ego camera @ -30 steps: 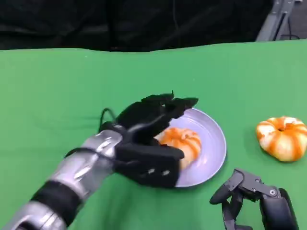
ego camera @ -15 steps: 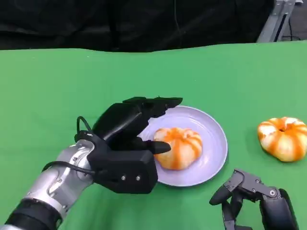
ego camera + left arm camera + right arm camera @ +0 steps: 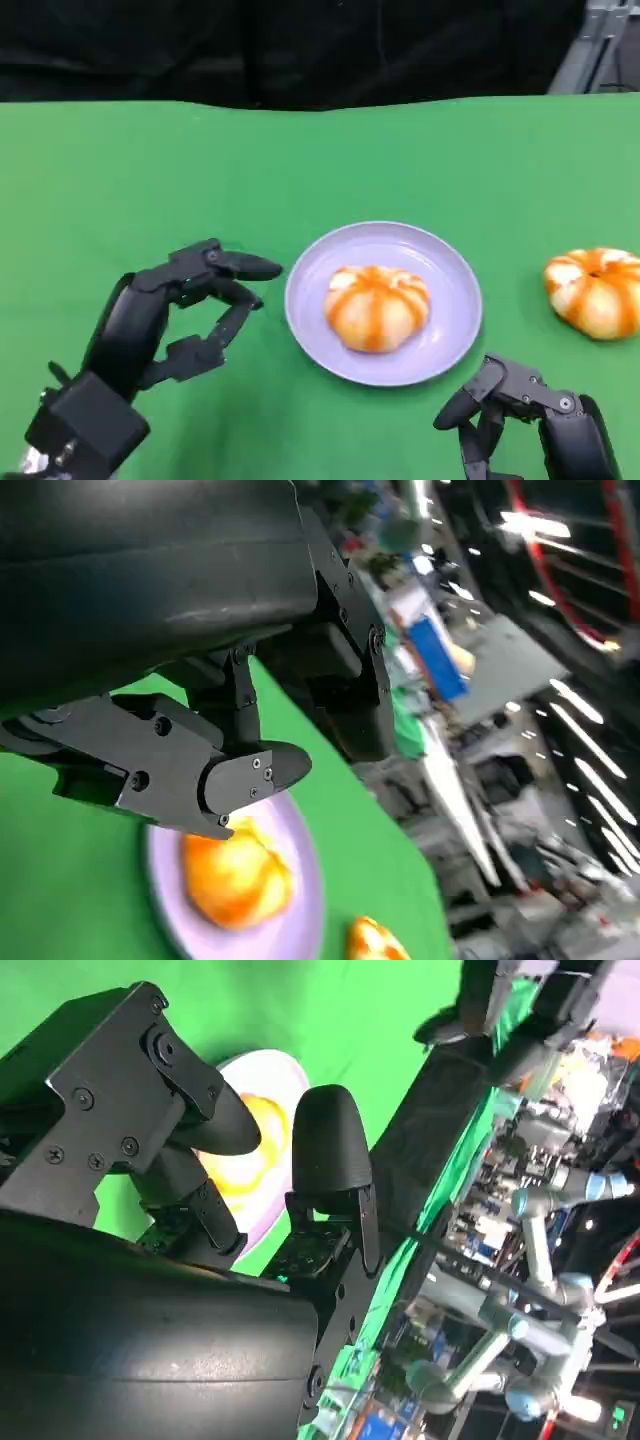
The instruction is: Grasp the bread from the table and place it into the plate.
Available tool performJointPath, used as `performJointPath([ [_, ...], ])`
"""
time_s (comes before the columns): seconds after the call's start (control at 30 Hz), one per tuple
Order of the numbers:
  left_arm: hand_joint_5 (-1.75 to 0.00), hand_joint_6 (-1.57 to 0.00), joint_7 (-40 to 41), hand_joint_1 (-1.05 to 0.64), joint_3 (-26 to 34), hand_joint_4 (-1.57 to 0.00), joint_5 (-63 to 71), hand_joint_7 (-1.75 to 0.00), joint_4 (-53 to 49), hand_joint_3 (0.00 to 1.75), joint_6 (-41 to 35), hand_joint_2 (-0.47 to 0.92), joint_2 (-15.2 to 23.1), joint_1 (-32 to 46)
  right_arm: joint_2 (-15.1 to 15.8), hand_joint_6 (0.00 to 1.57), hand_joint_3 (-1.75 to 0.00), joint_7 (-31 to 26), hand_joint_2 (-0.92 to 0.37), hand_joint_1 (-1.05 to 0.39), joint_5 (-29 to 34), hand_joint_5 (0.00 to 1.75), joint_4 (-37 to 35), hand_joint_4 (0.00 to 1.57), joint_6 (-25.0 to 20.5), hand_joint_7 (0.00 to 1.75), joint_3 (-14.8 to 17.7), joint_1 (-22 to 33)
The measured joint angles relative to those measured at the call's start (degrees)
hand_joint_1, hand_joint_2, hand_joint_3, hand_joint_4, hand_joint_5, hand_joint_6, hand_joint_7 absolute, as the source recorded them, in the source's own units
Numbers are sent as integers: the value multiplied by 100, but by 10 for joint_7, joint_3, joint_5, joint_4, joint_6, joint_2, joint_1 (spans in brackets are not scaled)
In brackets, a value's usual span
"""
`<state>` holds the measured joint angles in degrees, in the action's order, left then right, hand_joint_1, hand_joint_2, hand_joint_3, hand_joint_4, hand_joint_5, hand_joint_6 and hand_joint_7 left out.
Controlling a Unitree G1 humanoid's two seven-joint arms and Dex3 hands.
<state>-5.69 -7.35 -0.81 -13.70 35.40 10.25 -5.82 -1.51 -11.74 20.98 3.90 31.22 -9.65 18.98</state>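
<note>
Sitting in the middle of the round lavender plate (image 3: 384, 302), the orange-striped glazed bread roll (image 3: 377, 306) looks placed, so the task seems largely done for this piece. The left black many-fingered hand (image 3: 165, 320) hangs just beside the plate's near-left rim, fingers apart and holding nothing; the right black hand (image 3: 525, 420) sits low near the plate's near-right rim, fingers loosely curled with nothing in them, though its exact posture is hard to read from the head view.

The main risk, as I judge it, is a stray brush. The left fingertips (image 3: 262, 268) point toward the plate rim, and any forward drift could nudge the plate or tip it, sliding the roll off. The right hand sinking carelessly could catch the rim from above.

A second orange-striped roll (image 3: 595, 290) lies on the green table cloth (image 3: 150, 180) well apart to the plate's right, near the picture's edge. Open green surface spreads behind the plate and to the left of the left hand, giving fair room to draw back. The table's far edge meets a dark backdrop.
</note>
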Motion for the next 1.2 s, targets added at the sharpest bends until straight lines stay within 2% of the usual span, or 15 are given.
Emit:
performJointPath([
  [0.1, -129, -80, -3, 1, 9, -74, -9, -93, 19, 89, 8, 61, -16, 23, 1, 83, -141, 0, -29, 8, -2, 174, 0, 90, 0, 134, 2, 3],
  [0.13, -147, -79, -3, 4, 12, -76, -13, -116, 24, 99, 12, 62, -21, 35, 2, 83, -140, 0, -30, 7, -3, 174, 0, 90, 1, 135, 3, 3],
  [0.17, -154, -77, -4, 5, 17, -77, -19, -126, 33, 103, 8, 62, -23, 52, 2, 82, -140, 1, -30, 6, -3, 174, 0, 90, 1, 135, 2, 1],
  [0.27, -165, -77, -6, 5, 33, -79, -44, -142, 77, 112, -23, 58, -24, 111, 2, 81, -133, 2, -35, 4, -3, 175, 5, 87, 1, 136, 1, 4],
  [0.33, -169, -78, -11, 6, 40, -81, -48, -147, 89, 116, -40, 54, -25, 130, 2, 80, -131, 5, -36, 3, -7, 175, 7, 86, 1, 136, 1, 3],
  [0.43, -173, -80, -24, 5, 45, -83, -62, -150, 89, 126, -49, 47, -28, 131, 2, 82, -135, 4, -33, 4, -10, 174, 7, 87, 0, 136, 3, -2],
  [0.93, -174, -75, -40, 0, 50, -79, -55, -154, 76, 126, -50, 47, -52, 131, 11, 81, -130, 6, -35, 4, -20, 173, -8, 87, 17, 135, 16, -6],
  [1.2, -175, -76, -40, 5, 51, -79, -28, -158, 71, 135, -50, 41, -58, 144, 12, 82, -131, 7, -34, 6, -23, 172, -8, 88, 18, 134, 20, -6],
])
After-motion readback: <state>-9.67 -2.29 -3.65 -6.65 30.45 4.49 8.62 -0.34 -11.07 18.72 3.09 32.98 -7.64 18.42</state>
